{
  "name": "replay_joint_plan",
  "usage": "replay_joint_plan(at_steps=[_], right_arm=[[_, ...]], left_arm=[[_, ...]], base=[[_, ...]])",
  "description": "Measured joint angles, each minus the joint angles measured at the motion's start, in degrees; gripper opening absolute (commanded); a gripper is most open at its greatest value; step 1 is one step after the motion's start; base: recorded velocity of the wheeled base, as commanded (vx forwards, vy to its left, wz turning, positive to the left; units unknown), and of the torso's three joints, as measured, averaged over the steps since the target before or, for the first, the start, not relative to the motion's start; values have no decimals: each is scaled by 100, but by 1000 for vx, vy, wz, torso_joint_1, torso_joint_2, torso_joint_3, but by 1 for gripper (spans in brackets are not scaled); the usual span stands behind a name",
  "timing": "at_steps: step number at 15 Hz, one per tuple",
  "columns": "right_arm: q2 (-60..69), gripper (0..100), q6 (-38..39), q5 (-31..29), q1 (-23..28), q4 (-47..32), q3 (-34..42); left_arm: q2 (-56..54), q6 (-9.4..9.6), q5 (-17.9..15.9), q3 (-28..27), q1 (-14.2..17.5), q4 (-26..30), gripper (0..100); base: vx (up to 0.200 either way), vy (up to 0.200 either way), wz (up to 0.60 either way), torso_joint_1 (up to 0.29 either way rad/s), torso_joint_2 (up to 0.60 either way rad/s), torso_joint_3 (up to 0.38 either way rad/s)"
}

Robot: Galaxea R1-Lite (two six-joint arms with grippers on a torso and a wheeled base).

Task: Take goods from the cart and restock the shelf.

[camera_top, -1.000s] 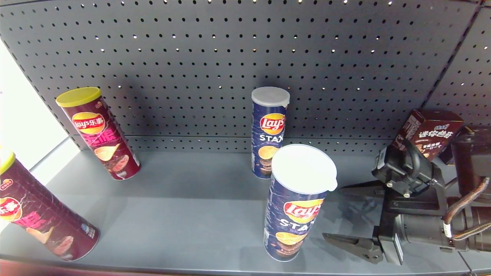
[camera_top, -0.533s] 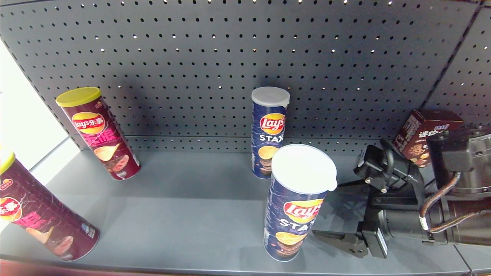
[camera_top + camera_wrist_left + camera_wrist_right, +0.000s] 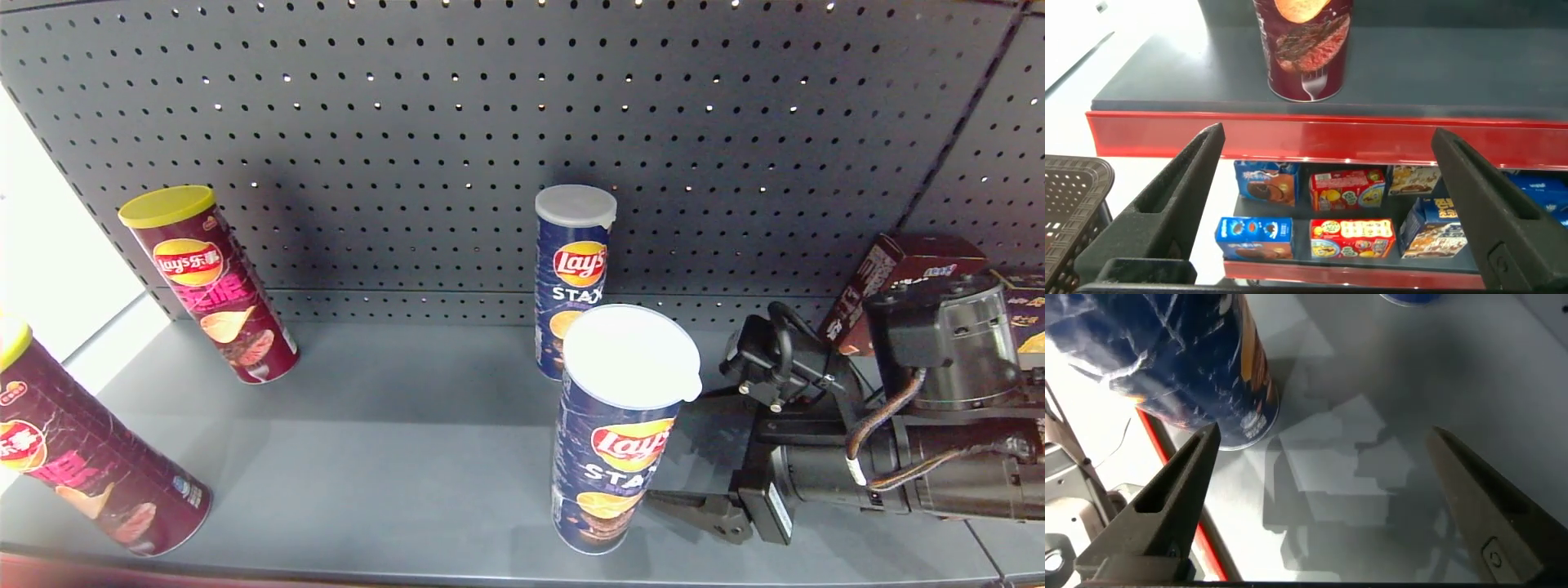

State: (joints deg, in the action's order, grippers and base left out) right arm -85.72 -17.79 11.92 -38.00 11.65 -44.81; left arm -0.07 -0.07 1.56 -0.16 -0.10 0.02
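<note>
On the grey shelf [image 3: 392, 441] a blue chip can [image 3: 616, 457] with a white lid stands near the front edge. My right gripper [image 3: 690, 453] is open right beside it on its right, one finger low against the can's base side, the other hidden behind the can. In the right wrist view the can [image 3: 1167, 359] sits just off one finger [image 3: 1167, 506] of the open gripper [image 3: 1323, 514], not between the fingers. My left gripper [image 3: 1327, 204] is open and empty below the shelf's red front edge [image 3: 1323, 135], facing a maroon can [image 3: 1305, 49].
A second blue can [image 3: 571, 261] stands at the pegboard back. Two maroon cans [image 3: 208, 286] [image 3: 82, 465] lean on the left. A brown box [image 3: 890, 278] stands at the far right. Below, a lower shelf holds snack boxes [image 3: 1347, 237]; a basket [image 3: 1069, 204] is beside it.
My right arm has moved left along the shelf up to the front blue can. The can has shifted a little to the left.
</note>
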Motion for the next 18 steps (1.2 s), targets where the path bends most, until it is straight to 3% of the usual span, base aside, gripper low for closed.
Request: replay_joint_plan(at_steps=[18], right_arm=[[-110,100,5,-5,-105,0,-46]], left_arm=[[0,0,0,2,2,-2,100]], base=[[0,0,0,0,0,0]])
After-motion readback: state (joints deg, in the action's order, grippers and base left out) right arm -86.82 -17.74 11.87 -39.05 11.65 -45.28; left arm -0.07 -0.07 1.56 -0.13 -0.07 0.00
